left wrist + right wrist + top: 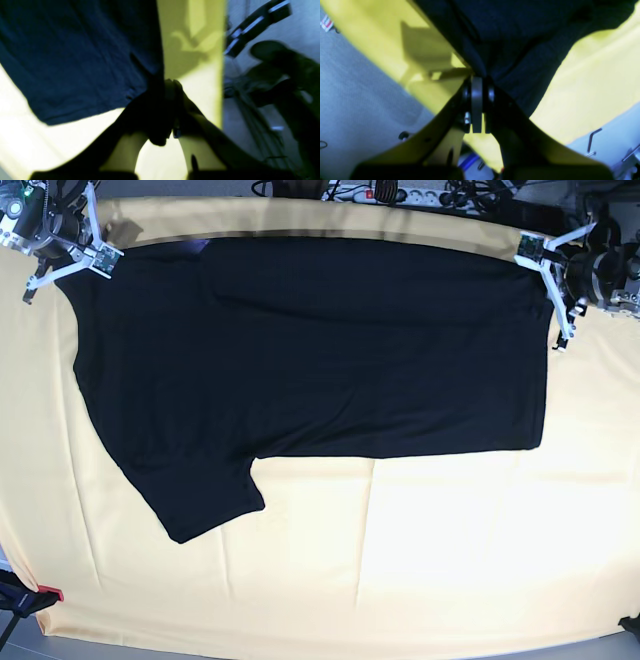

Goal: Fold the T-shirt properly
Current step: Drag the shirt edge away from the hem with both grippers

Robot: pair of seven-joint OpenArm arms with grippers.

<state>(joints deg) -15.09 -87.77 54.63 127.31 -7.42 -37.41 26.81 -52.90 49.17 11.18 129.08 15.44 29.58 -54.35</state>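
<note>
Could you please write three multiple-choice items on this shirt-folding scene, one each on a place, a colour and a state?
1. Where on the tablecloth does the T-shirt lie in the base view?
A. along the top edge
B. along the bottom edge
C. hanging off the bottom corner

2. What colour is the shirt's visible side?
A. white
B. red
C. black

3. How are the left gripper and right gripper?
A. both open
B. both shut on the shirt
C. one open

Answers:
1 A: cloth below it is bare.
2 C: plain black shows.
3 B: wrist views show jaws pinching dark fabric.
</note>
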